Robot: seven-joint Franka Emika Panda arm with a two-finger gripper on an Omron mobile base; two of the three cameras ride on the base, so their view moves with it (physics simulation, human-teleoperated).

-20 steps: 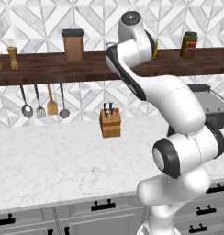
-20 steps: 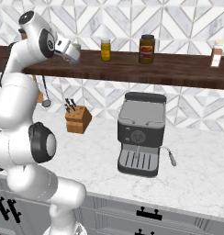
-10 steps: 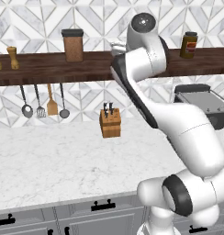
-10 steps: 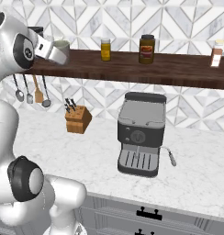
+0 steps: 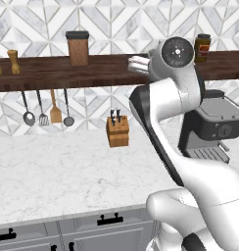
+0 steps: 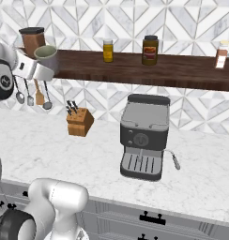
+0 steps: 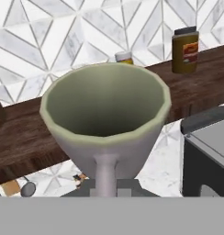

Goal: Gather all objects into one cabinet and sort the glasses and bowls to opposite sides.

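My gripper is shut on the handle of a grey mug with a pale green inside, one of the glasses. I hold it upright in the air, just in front of the left part of the dark wall shelf. In the hand view the mug looms close, its handle pinched between my gripper at the bottom. In the left base view my hand sticks out left of the arm's top joint. The cabinet and the bowls are out of view.
The dark wooden shelf carries spice jars and a brown canister. Below it hang utensils. On the marble counter stand a knife block and a coffee machine.
The arm has swung round, and the held mug has come slightly down and to the left in the right base view. The grip stays shut on it.
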